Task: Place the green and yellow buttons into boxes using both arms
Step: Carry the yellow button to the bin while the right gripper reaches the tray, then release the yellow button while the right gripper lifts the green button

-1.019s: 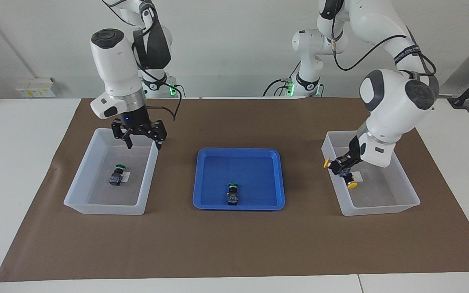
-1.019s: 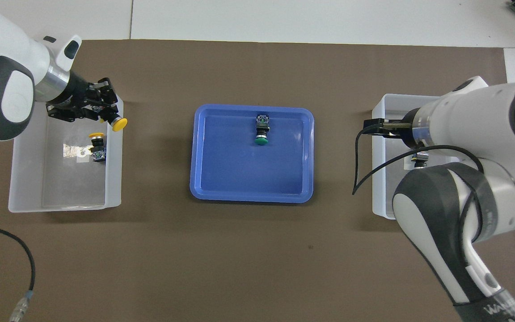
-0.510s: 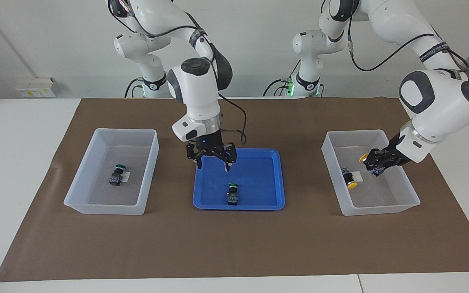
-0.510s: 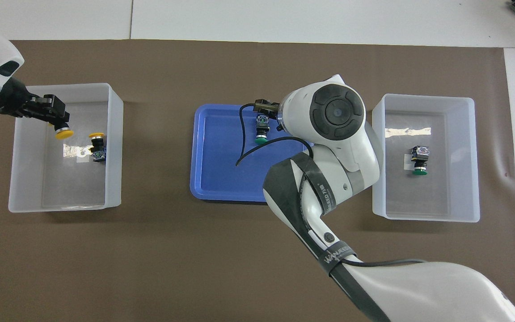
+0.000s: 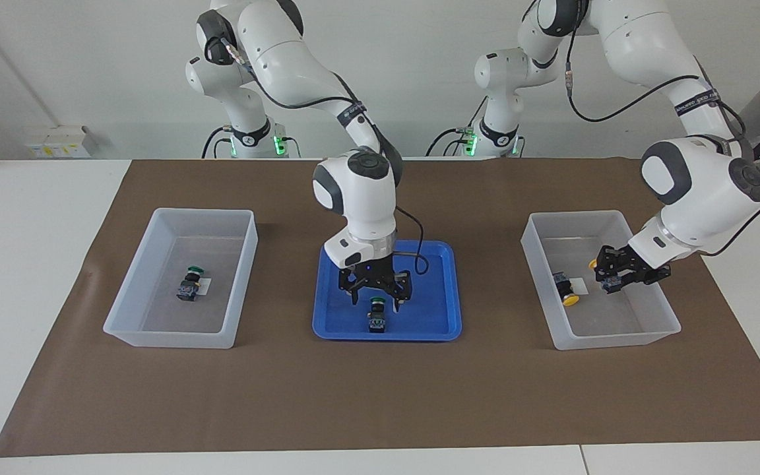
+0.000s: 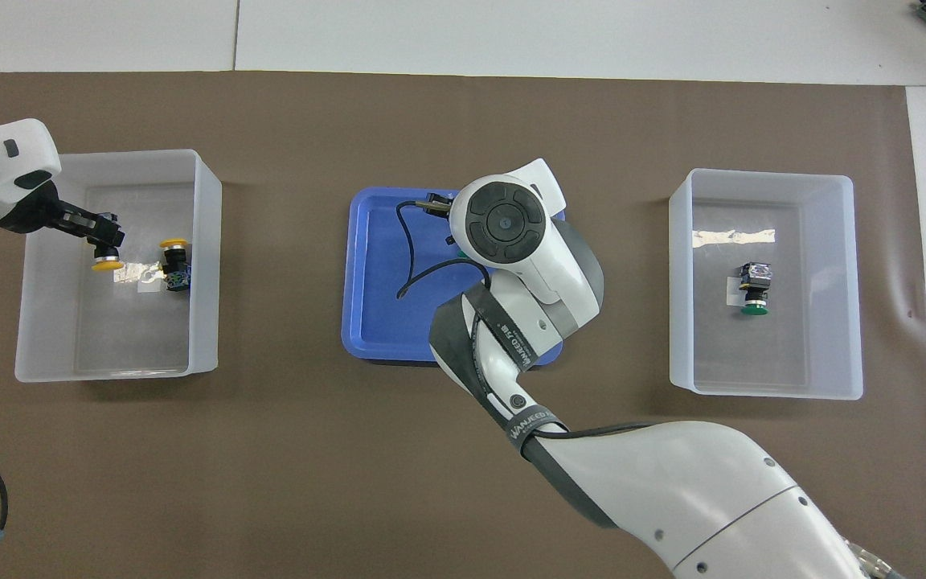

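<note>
Left end effector grips a yellow button inside its box; right end effector, spread open, seemingly straddles the tray's green button.

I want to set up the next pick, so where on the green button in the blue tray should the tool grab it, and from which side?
Grip the blocky dark body of the green button, not its round cap. It lies on its side in the blue tray, cap toward the robots, so come straight down, one finger on each side of the body. The right tool hangs open just above it. The left tool holds a yellow button.
</note>
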Controlling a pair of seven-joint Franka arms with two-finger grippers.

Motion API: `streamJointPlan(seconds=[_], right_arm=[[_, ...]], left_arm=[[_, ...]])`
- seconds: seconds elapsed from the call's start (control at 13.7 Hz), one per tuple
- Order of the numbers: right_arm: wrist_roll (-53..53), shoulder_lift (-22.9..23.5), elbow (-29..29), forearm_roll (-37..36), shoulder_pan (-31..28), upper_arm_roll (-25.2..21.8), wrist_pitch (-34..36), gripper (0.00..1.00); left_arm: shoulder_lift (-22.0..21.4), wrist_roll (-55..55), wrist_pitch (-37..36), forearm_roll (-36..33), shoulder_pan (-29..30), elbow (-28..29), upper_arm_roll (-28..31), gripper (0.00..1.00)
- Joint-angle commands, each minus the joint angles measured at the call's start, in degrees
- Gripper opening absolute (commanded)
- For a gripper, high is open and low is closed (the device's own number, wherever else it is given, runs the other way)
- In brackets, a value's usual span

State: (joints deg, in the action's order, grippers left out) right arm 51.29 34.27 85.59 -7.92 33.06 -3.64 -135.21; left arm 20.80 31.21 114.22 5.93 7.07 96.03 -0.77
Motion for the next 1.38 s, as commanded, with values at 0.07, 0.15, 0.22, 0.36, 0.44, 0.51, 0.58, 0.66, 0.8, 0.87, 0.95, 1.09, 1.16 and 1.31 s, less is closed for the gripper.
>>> streamJointPlan(seconds=[0.07, 0.15, 0.22, 0.36, 0.44, 0.51, 0.58, 0.66, 0.8, 0.87, 0.95, 1.09, 1.16, 1.31], right_arm=[[-3.98, 0.98, 1.85, -0.7, -0.54, 0.12, -4.36, 1.0], [-5.22, 0.98, 2.64, -0.7, -0.46, 0.13, -4.45, 0.95], [-5.75, 0.72, 4.39, -0.7, -0.46, 0.13, -4.97, 0.88], [-6.64, 0.19, 7.38, -0.52, -0.46, 0.21, -8.3, 0.77], [-6.64, 0.1, 7.57, -0.43, -0.46, 0.21, -8.4, 0.74], [-6.64, 0.1, 7.66, -0.43, -0.37, 0.21, -8.49, 0.66], [-6.64, 0.1, 7.83, -0.35, -0.37, 0.21, -8.58, 0.49], [-6.55, 0.01, 7.75, -0.35, -0.28, 0.21, -7.97, 0.24], [-6.11, -0.25, 6.96, 0.09, -0.1, 0.21, -5.0, 0.0], [-6.02, -0.34, 6.78, 0.27, -0.02, 0.21, -4.28, 0.0], [-6.02, -1.47, 6.87, 0.36, -0.02, 0.21, -3.4, 0.0], [-6.28, -6.9, 7.04, 0.62, -0.8, 0.3, 2.73, 0.0], [-6.55, -10.41, 7.22, 1.14, -1.59, 0.3, 6.67, 0.0], [-8.21, -16.13, 7.39, 1.94, -3.96, 0.21, 13.71, 0.0]], left_arm=[[0.29, 4.56, 7.58, -2.22, 1.54, 4.51, -0.28, 0.0], [0.9, 4.56, 9.25, -4.24, 1.54, 4.78, -0.37, 0.0], [1.08, 4.56, 10.57, -4.61, 1.63, 5.47, -0.37, 0.0], [1.44, 4.56, 12.33, -4.61, 1.45, 6.27, -0.37, 0.0], [1.52, 4.47, 13.65, -4.61, 1.45, 7.14, -0.37, 0.0], [1.44, 4.47, 15.92, -4.61, 1.37, 8.89, -0.37, 0.0], [1.44, 4.47, 17.6, -4.61, 1.19, 10.13, -0.37, 0.0], [1.44, 4.47, 18.57, -4.61, 1.1, 10.84, -0.37, 0.0], [1.52, 4.47, 18.84, -4.61, 0.58, 10.93, -0.37, 0.0], [1.61, 4.39, 19.11, -4.61, 0.4, 11.1, -0.37, 0.0], [1.79, 4.39, 19.46, -4.61, 0.31, 11.28, -0.46, 0.0], [1.79, 4.39, 19.64, -4.61, -0.04, 11.55, -0.37, 0.0], [1.7, 4.47, 19.46, -4.7, -0.04, 11.55, -0.37, 0.0], [1.7, 4.56, 18.85, -4.79, 0.05, 11.28, -0.37, 0.5]])
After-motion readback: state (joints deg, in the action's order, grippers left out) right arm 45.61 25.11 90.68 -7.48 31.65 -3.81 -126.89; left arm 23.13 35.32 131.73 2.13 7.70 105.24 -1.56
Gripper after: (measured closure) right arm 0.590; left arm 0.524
